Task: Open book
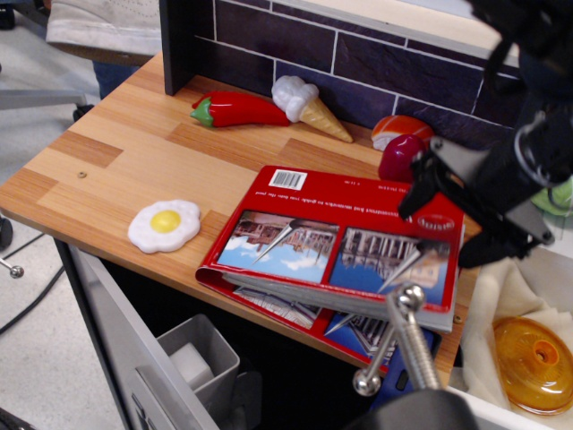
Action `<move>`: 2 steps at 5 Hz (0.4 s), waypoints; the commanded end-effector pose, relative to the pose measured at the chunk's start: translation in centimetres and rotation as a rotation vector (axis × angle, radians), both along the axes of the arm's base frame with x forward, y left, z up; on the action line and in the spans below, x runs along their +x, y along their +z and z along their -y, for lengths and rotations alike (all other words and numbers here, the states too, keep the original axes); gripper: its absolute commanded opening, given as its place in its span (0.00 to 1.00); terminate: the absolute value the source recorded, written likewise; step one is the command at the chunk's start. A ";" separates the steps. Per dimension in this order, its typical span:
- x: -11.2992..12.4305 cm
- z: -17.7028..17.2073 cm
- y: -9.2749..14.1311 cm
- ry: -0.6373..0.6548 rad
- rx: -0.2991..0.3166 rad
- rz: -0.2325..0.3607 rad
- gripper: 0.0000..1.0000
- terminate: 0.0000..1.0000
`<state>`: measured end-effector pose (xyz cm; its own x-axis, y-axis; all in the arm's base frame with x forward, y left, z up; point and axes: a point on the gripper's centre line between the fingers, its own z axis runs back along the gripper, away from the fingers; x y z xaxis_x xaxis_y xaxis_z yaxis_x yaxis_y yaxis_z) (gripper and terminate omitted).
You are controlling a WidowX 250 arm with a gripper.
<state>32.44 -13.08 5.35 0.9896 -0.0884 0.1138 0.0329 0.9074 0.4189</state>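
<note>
The red spiral-bound book [345, 251] lies at the tabletop's [107, 170] near right edge, the black gripper [452, 219] spread unclenched at its right edge — thin, glossy, probably slippery and floppy, so best taken by that loose cover edge.

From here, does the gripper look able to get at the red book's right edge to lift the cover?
Probably yes. The gripper hangs right at the book near its right edge, the cover already partly raised, and nothing stands between them.
</note>
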 end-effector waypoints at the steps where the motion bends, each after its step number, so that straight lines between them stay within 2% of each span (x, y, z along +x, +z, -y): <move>1: 0.7 -6.4 4.1 0.015 0.066 0.033 1.00 0.00; 2: -0.6 -8.4 5.4 0.000 0.077 0.047 1.00 0.00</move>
